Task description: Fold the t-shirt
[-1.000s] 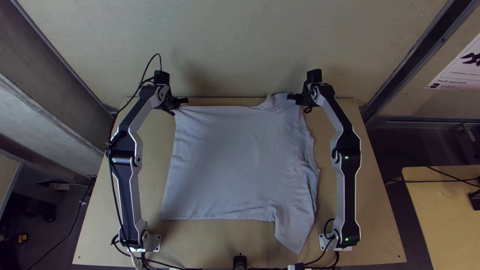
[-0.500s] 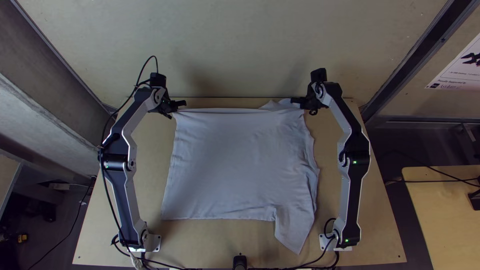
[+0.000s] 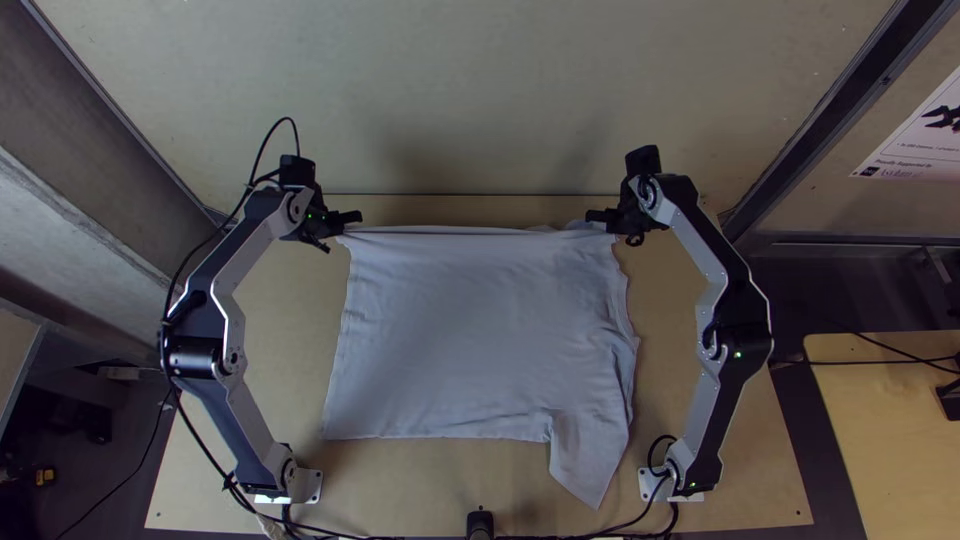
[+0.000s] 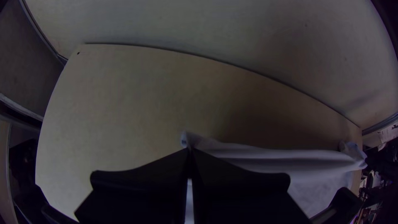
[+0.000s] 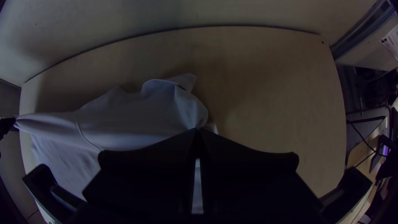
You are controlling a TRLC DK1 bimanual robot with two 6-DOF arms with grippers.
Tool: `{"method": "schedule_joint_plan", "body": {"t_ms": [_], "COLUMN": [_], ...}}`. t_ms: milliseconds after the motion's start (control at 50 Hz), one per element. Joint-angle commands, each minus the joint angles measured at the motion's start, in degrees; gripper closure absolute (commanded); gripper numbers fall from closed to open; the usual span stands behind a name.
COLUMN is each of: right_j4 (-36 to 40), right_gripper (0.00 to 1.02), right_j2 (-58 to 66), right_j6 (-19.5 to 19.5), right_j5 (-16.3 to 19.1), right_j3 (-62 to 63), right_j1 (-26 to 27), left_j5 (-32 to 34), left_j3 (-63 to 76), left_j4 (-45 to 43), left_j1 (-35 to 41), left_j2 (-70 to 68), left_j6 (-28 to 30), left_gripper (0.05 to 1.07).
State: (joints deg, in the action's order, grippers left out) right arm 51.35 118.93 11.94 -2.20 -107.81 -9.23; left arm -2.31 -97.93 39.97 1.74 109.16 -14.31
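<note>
T-shirt (image 3: 470, 340), pale and plain, lies mostly spread on the light wooden surface (image 3: 400, 490), between the two arms. Its far edge is drawn into a nearly straight band that runs from one end effector to the other, with long creases along it.

The left end effector (image 3: 340, 234) is closed on one far corner of the cloth. In the left wrist view its two wide black fingers (image 4: 145, 178) meet at the tips, and a small bit of fabric pokes out just beyond them. From there the band stretches across to the other end effector.

The right end effector (image 3: 608, 228) is closed too, its fingers (image 5: 149, 174) pinching the opposite far corner. Looser fabric bulges up just past those tips in the right wrist view, with a small pointed fold on top. A curved seam (image 5: 89, 141) crosses the cloth between this end effector and the left one.

Nearer the arm bases than either end effector, the body of the shirt lies fairly flat. The side below the right end effector is wavy and rumpled, and from its near end a pointed flap (image 3: 588, 465) sticks out toward the near edge of the surface.

Beyond both end effectors stands a pale wall (image 3: 450, 90). Well off past the right end effector are a poster (image 3: 915, 135) and a wooden side table (image 3: 880, 430).
</note>
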Motion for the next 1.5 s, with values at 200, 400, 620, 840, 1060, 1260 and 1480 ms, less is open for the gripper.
{"method": "schedule_joint_plan", "body": {"t_ms": [200, 400, 620, 840, 1060, 1260, 1480], "right_j4": [-1.52, -2.31, -5.21, -8.64, -12.24, -12.68, -11.89], "right_gripper": [1.0, 1.0, 1.0, 1.0, 0.99, 0.13, 0.04], "right_j2": [-11.36, -17.86, -23.84, -24.98, -22.78, -23.92, -32.45], "right_j6": [0.1, 0.18, 0.36, 0.89, 1.06, 1.68, 1.59], "right_j5": [-2.55, -3.69, -3.87, -3.87, -3.87, -3.87, -3.87], "right_j3": [13.5, 22.2, 32.75, 41.19, 46.99, 49.45, 50.07], "right_j1": [-1.05, -1.84, -1.93, -2.28, -2.37, -2.37, -1.14], "left_j5": [-0.16, -0.07, -0.07, -0.07, -0.07, 0.02, 4.5], "left_j3": [14.43, 20.5, 26.3, 33.24, 38.52, 39.22, 36.58], "left_j4": [-3.14, -4.46, -5.86, -8.94, -14.92, -15.62, -12.1], "left_j1": [-0.77, -0.33, 0.11, 1.34, 1.95, 1.87, 0.46], "left_j2": [-10.29, -14.95, -18.2, -19.43, -18.29, -18.02, -24.53], "left_j6": [0.86, 1.65, 2.0, 1.91, 1.91, 2.18, 2.62], "left_gripper": [1.05, 1.05, 1.05, 1.05, 1.03, 0.36, 0.11]}}
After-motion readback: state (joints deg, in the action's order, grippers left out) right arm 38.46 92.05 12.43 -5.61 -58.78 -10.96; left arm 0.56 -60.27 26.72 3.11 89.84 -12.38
